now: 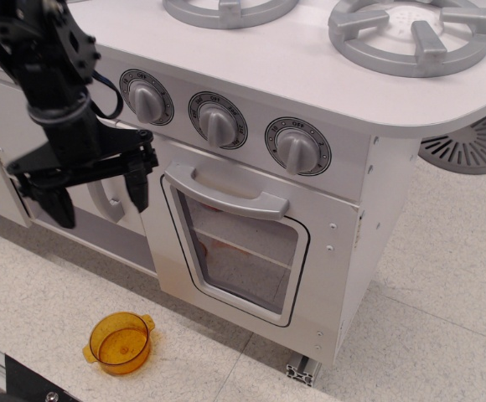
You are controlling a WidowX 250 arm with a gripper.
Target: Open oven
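One oven (251,243) door shut, orange pot (121,342) empty, gripper (99,199) fingers spread

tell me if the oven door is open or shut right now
Shut. The white toy oven's windowed door sits flush in its front panel, and the open black gripper is left of the grey bar handle, not touching it.

One oven (251,251), three dials (218,120), two stove burners (415,33), one orange pot (121,342), one gripper (99,199)
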